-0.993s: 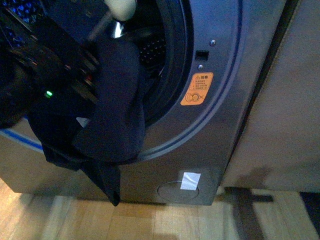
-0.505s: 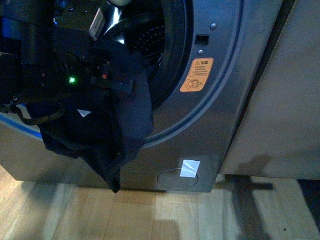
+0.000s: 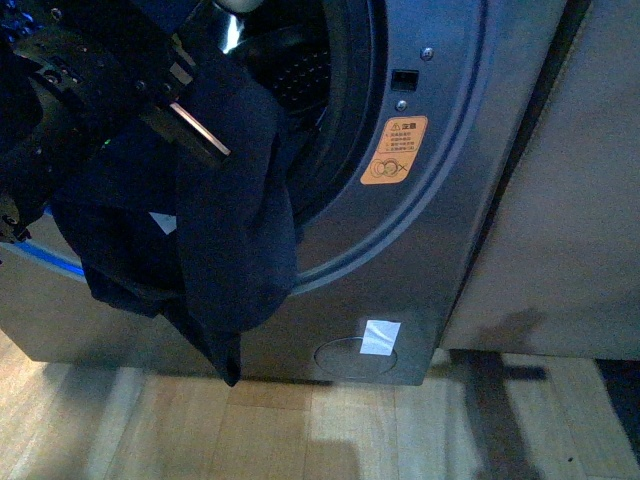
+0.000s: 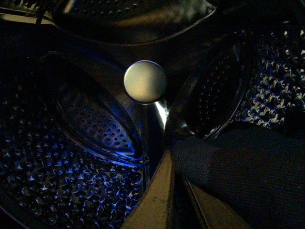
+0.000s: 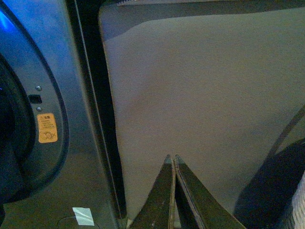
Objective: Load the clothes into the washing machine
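1. My left arm [image 3: 95, 70] enters at the far left of the front view and reaches toward the porthole of the washer [image 3: 440, 200].
2. My left gripper [image 4: 174, 191] is inside the drum [image 4: 71, 157], as the left wrist view shows. Its two tan fingers [image 4: 155, 200] lie close together with only a narrow gap between them. Dark cloth lies against one finger; I cannot tell whether the fingers grip it.
3. The clothes [image 3: 215, 230] hang over the lower rim of the porthole, partly in the opening and mostly draped down the washer's front. The lowest fold ends just above the wooden floor [image 3: 300, 440]. A small white tag [image 3: 162, 222] shows on the fabric.
4. In the left wrist view the clothes [image 4: 248, 176] also lie inside the drum, beside the fingers, below a round pale knob [image 4: 145, 81].
5. An orange sticker [image 3: 393, 150] sits to the right of the porthole; a white label [image 3: 380, 337] sits lower on the front panel.
6. A beige panel [image 3: 560, 200] stands to the right of the washer.
7. My right gripper [image 5: 172, 191] is closed and holds nothing. It points at the beige panel [image 5: 200, 95], well apart from the clothes.
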Robot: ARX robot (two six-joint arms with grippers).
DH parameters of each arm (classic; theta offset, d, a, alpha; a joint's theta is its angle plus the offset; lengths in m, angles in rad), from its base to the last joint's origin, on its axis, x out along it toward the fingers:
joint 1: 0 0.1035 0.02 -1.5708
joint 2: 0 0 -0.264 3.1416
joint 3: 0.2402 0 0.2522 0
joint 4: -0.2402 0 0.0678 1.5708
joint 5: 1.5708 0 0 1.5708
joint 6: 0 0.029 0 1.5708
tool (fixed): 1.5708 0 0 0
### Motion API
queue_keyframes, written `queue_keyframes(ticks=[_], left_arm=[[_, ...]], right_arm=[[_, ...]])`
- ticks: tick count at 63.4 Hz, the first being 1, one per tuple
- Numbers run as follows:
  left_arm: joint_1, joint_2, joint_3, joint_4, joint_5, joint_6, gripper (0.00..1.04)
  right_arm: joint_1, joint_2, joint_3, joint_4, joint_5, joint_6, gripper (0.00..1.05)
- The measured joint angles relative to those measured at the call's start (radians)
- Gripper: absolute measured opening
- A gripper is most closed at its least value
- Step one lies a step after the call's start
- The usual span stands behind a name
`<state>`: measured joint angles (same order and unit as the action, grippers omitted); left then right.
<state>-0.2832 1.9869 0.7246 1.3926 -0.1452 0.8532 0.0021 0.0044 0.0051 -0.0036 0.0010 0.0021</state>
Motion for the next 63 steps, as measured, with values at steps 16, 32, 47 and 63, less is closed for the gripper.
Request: queue_keyframes(ticks=[16, 32, 47, 63], left_arm=[[-0.013, -0.150, -0.041, -0.335, 0.089, -0.248, 0.04], [0.003, -0.280, -0.076, -0.489, 0.133, -0.480, 0.36], [0.059, -0.433, -0.089, -0.757, 0.276, -0.634, 0.93], [0.179, -0.604, -0.083, -1.034, 0.419, -0.717, 0.98]], right_arm=[[0.000, 0.000, 0.000, 0.000, 0.000, 0.000, 0.02], [0.000, 0.000, 0.000, 0.000, 0.000, 0.000, 0.02], [0.000, 0.000, 0.000, 0.000, 0.000, 0.000, 0.02], [0.000, 0.000, 0.000, 0.000, 0.000, 0.000, 0.02]])
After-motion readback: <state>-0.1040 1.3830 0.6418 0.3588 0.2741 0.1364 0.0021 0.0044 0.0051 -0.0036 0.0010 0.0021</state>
